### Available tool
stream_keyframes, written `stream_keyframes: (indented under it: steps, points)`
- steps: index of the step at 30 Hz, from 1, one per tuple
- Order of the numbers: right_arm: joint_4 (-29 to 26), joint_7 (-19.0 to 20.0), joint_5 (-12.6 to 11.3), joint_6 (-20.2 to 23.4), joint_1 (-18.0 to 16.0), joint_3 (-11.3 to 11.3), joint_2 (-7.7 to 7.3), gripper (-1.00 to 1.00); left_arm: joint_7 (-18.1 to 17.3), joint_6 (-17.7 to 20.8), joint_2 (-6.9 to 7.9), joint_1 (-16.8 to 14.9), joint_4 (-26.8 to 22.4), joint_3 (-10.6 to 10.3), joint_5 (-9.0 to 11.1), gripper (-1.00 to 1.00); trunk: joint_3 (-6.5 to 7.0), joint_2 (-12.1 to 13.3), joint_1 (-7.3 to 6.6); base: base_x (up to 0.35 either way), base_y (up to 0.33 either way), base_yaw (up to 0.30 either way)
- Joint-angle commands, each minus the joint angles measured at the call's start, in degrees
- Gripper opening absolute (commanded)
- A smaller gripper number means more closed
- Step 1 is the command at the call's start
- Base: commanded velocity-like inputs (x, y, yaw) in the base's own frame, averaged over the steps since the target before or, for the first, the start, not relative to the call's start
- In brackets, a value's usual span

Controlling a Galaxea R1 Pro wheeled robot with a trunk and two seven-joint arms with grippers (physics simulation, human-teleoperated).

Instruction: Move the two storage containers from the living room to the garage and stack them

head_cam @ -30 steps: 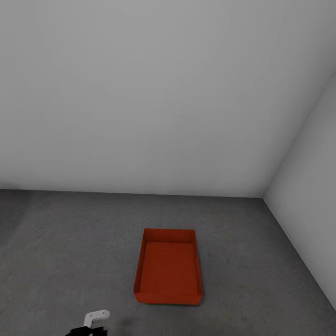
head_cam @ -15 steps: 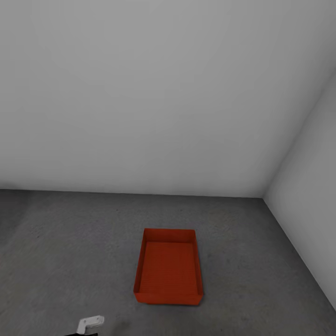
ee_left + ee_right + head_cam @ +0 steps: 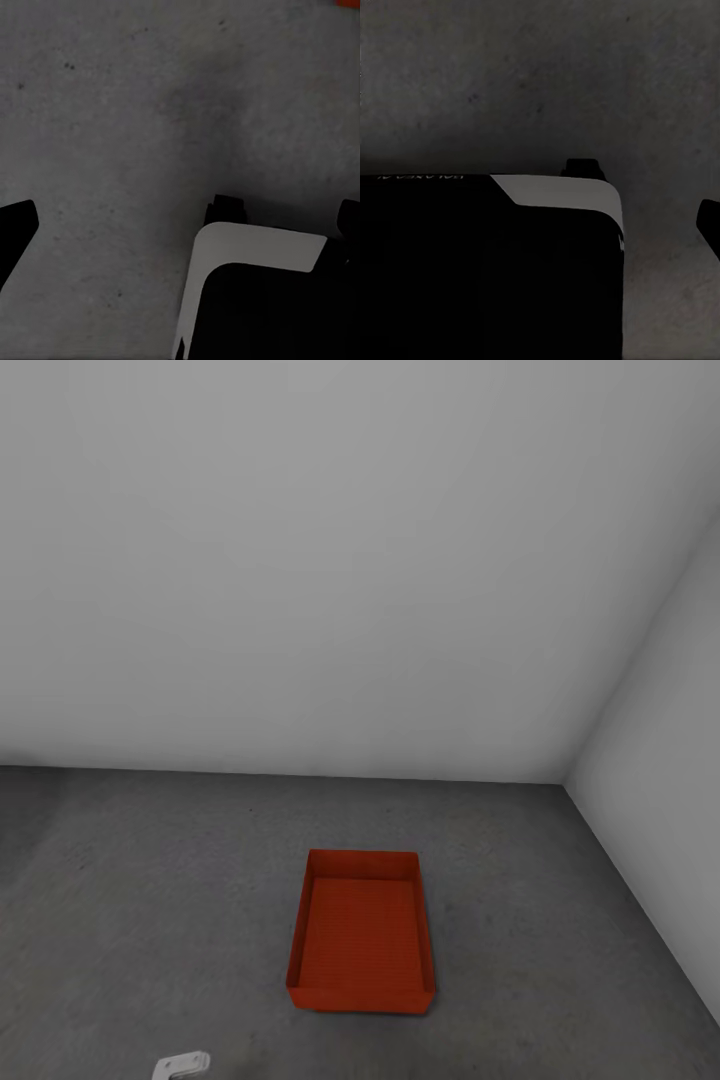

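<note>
One orange-red storage container [image 3: 361,946] sits open-topped and empty on the dark grey concrete floor [image 3: 150,880] of the garage, near the corner of two pale walls. A sliver of its edge [image 3: 346,2] also appears in the left wrist view. A white piece of my left arm [image 3: 181,1066] pokes in at the head view's lower edge, left of the container and apart from it. Each wrist view has one dark fingertip [image 3: 16,232] [image 3: 709,225] far out at the frame's side over bare floor, with nothing held.
Plain pale grey walls [image 3: 300,560] close the space behind and to the right, meeting in a corner [image 3: 566,780]. Mottled concrete surrounds the container on all sides. The robot's own black and white body [image 3: 255,300] [image 3: 487,262] lies below both wrists.
The white piece of my left arm has drawn back and down toward the head view's lower edge, away from the container. The container and the camera have not moved.
</note>
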Motion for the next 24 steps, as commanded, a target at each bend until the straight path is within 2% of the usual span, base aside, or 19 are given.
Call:
stream_keyframes:
  steps: [1, 8, 13, 20, 24]
  points:
    - [0.18, 0.09, -0.49, -0.28, -0.05, 0.48, 0.02, 1.0, -0.39, -0.09, 0.09, 0.04, -0.02, 0.35, 0.43, 1.0, -0.06, -0.05, 0.01, 0.0, 0.0, 0.0]
    - [0.18, 0.32, -0.52, -0.27, -0.03, 0.52, -0.05, 1.0, -5.09, -0.79, 1.08, 0.16, -0.02, 0.33, 0.62, 1.0, -0.06, -0.05, 0.01, 0.0, 0.0, 0.0]
    - [0.18, 0.31, -0.52, -0.33, -0.03, 0.52, -0.07, 1.0, -5.53, -0.86, 0.83, 0.16, -0.02, 0.3, 0.57, 1.0, -0.06, -0.05, 0.01, 0.0, 0.0, 0.0]
    - [0.18, 0.34, -0.52, -0.34, -0.03, 0.51, -0.06, 1.0, -5.86, -0.86, -0.46, 0.97, 0.02, 0.33, 0.58, 1.0, -0.06, -0.05, 0.01, 0.0, 0.0, 0.0]
    - [0.18, 0.32, -0.51, -0.3, -0.03, 0.53, -0.05, 1.0, -5.99, -0.84, -2.39, 1.93, -0.01, 0.34, 0.65, 1.0, -0.06, -0.05, 0.01, 0.0, 0.0, 0.0]
